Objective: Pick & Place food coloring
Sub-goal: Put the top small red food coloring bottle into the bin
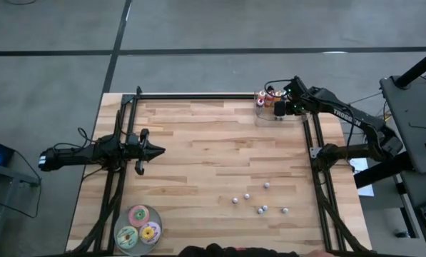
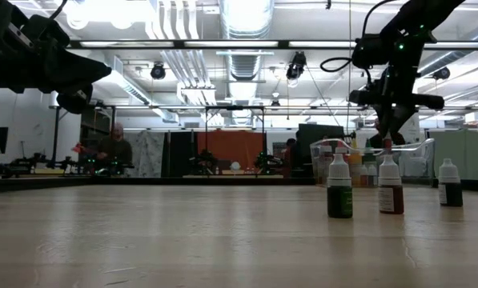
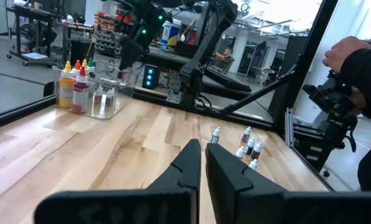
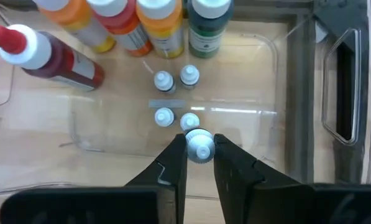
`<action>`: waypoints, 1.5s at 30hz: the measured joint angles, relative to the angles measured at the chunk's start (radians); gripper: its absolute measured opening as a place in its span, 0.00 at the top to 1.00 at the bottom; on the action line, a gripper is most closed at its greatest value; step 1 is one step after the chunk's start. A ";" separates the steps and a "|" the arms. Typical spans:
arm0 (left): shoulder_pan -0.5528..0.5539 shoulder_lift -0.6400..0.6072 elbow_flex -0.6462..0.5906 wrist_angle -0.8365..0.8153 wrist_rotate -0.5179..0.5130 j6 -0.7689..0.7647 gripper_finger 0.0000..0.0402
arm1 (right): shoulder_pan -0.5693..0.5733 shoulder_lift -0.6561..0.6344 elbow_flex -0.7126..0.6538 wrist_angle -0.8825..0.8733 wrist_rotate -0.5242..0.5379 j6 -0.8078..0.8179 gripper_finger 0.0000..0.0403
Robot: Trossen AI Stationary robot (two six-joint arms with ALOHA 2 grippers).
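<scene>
Six small bottles [image 1: 259,202] wait near the table's [image 1: 198,157] near right edge; our left gripper [image 1: 154,150] idles closed at the left edge. In the far right corner, our right gripper [image 4: 199,155] pinches a bottle [image 4: 201,144] over the clear bin [image 4: 284,93]; releasing now could topple the four bottles already inside [image 4: 173,96]

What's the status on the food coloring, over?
Right hand shut on a tiny white-capped bottle over the clear plastic bin. Left hand idle, shut. Six bottles left on table.
</scene>
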 joint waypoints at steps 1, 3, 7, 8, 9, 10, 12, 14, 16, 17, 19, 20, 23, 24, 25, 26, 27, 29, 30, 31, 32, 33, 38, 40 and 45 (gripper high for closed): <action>0.000 0.000 0.000 0.000 0.000 0.000 1.00 | 0.000 0.000 -0.002 -0.001 0.000 0.000 0.87; 0.000 0.000 0.000 0.000 0.000 0.000 1.00 | -0.003 0.000 -0.003 -0.002 0.000 0.005 0.87; 0.000 0.000 0.000 0.000 0.000 0.000 1.00 | -0.005 0.000 -0.003 -0.023 -0.001 0.013 0.87; 0.000 0.000 0.000 0.000 0.000 0.000 1.00 | -0.009 0.000 -0.003 -0.026 -0.001 0.013 0.87; 0.000 0.000 0.000 0.000 0.000 0.000 1.00 | -0.015 0.000 -0.003 -0.031 -0.001 0.013 0.87; 0.000 0.000 0.000 0.000 0.000 0.000 1.00 | -0.023 -0.002 -0.003 -0.038 -0.001 0.014 0.87; 0.000 0.000 0.000 0.000 0.000 0.000 1.00 | -0.043 -0.009 -0.003 -0.056 0.000 0.013 0.87; 0.000 0.000 0.000 0.000 0.000 0.000 1.00 | -0.066 -0.015 -0.003 -0.071 0.001 0.013 0.87; 0.000 0.000 0.000 0.000 0.000 0.000 1.00 | -0.089 -0.017 -0.004 -0.089 0.008 0.010 0.87; 0.000 0.000 0.000 0.000 0.000 0.000 1.00 | -0.099 -0.018 -0.004 -0.094 0.012 0.006 0.87; 0.000 0.000 0.000 0.000 0.000 0.000 1.00 | -0.120 -0.019 -0.006 -0.099 0.025 -0.004 0.87; 0.000 0.000 0.000 0.000 0.000 0.000 1.00 | -0.130 -0.019 -0.009 -0.100 0.027 -0.007 0.87; 0.000 0.000 0.000 0.000 0.000 0.000 1.00 | -0.154 -0.019 -0.017 -0.099 0.030 -0.014 0.87; 0.000 0.000 0.000 0.000 0.000 0.000 1.00 | -0.160 -0.019 -0.022 -0.099 0.030 -0.014 0.87; 0.000 0.000 0.000 0.000 0.000 0.000 1.00 | -0.166 -0.019 -0.027 -0.098 0.030 -0.016 0.87; 0.000 0.000 0.000 0.000 0.000 0.000 1.00 | -0.174 -0.019 -0.031 -0.092 0.030 -0.022 0.87; 0.000 0.000 0.000 0.000 0.000 0.000 1.00 | -0.183 -0.019 -0.035 -0.085 0.031 -0.031 0.87; 0.000 0.000 0.000 0.000 0.000 0.000 1.00 | -0.201 -0.019 -0.039 -0.071 0.037 -0.039 0.87; 0.000 0.000 0.000 0.000 0.000 0.000 1.00 | -0.208 -0.019 -0.040 -0.066 0.037 -0.043 0.87; 0.000 0.000 0.000 0.000 0.000 0.000 1.00 | -0.213 -0.019 -0.041 -0.066 0.037 -0.044 0.87; 0.000 0.000 0.000 0.000 0.000 0.000 1.00 | -0.215 -0.019 -0.044 -0.067 0.037 -0.045 0.87; 0.000 0.000 0.000 0.000 0.000 0.000 1.00 | -0.216 -0.019 -0.048 -0.067 0.038 -0.052 0.87; 0.000 0.000 0.000 0.000 0.000 0.000 1.00 | -0.216 -0.018 -0.051 -0.058 0.031 -0.056 0.87; 0.000 0.000 0.000 0.000 0.000 0.000 1.00 | -0.216 -0.018 -0.052 -0.054 0.030 -0.054 0.87; 0.000 0.000 0.000 0.000 0.000 0.000 1.00 | -0.215 -0.018 -0.069 -0.026 0.029 -0.054 0.87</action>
